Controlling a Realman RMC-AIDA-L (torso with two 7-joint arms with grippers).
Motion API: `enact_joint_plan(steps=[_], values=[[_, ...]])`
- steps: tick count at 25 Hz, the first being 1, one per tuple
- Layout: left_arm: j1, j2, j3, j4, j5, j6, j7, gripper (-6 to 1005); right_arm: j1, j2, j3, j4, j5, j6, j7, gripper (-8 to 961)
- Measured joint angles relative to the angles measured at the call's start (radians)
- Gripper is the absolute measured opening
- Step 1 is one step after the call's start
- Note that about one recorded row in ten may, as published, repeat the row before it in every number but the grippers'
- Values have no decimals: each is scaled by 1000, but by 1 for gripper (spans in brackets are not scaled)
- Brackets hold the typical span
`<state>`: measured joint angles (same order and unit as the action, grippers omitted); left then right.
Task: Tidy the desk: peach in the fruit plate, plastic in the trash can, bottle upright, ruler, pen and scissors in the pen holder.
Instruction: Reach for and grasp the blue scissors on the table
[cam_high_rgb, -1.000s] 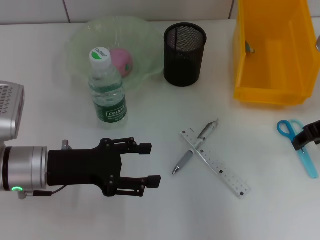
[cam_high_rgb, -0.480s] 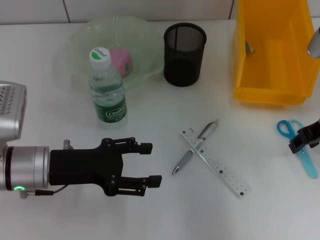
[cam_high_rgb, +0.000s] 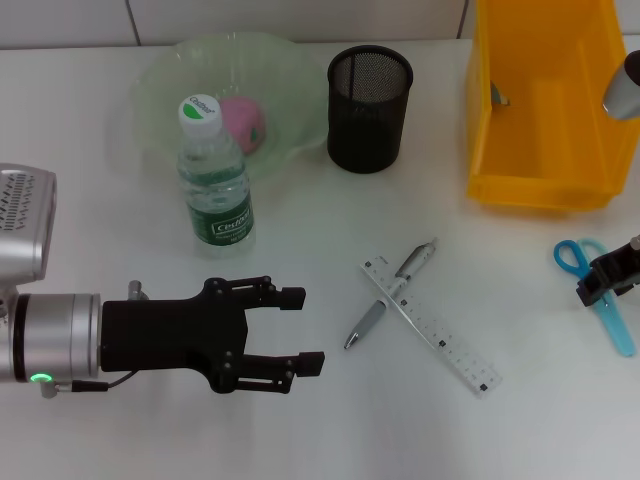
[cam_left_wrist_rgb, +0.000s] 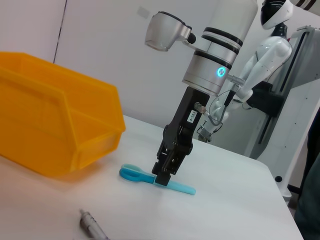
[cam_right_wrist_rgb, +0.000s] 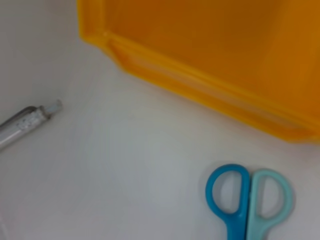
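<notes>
A pink peach (cam_high_rgb: 245, 122) lies in the green fruit plate (cam_high_rgb: 160, 80). Just in front of the plate the water bottle (cam_high_rgb: 213, 180) stands upright. The pen (cam_high_rgb: 392, 292) lies across the ruler (cam_high_rgb: 432, 328) mid-table, in front of the black mesh pen holder (cam_high_rgb: 370, 95). At the right edge lie the blue scissors (cam_high_rgb: 578, 256) (cam_left_wrist_rgb: 135, 174) (cam_right_wrist_rgb: 249, 195). My right gripper (cam_high_rgb: 605, 282) (cam_left_wrist_rgb: 162, 176) is down on them, just in front of the handles. Front left, my left gripper (cam_high_rgb: 305, 329) hovers open and holds nothing. No plastic can be made out.
The yellow trash bin (cam_high_rgb: 545, 100) (cam_left_wrist_rgb: 45, 135) (cam_right_wrist_rgb: 225, 55) stands at the back right, close behind the scissors, with a small grey item (cam_high_rgb: 497, 95) against its inner wall. The pen's clicker end shows in the right wrist view.
My right gripper has edged a little left and forward over the scissors, and its silver arm segment has come into view over the bin. The left gripper crept slightly right. No object moved.
</notes>
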<state>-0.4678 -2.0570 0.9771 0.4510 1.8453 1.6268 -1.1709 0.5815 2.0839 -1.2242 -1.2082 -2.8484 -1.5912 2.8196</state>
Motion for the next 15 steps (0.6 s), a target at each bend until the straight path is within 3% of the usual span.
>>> enact_joint_plan(steps=[15], values=[[0, -2, 0, 0, 2, -3, 0, 825, 0, -1, 0, 13, -8, 22, 1, 408]])
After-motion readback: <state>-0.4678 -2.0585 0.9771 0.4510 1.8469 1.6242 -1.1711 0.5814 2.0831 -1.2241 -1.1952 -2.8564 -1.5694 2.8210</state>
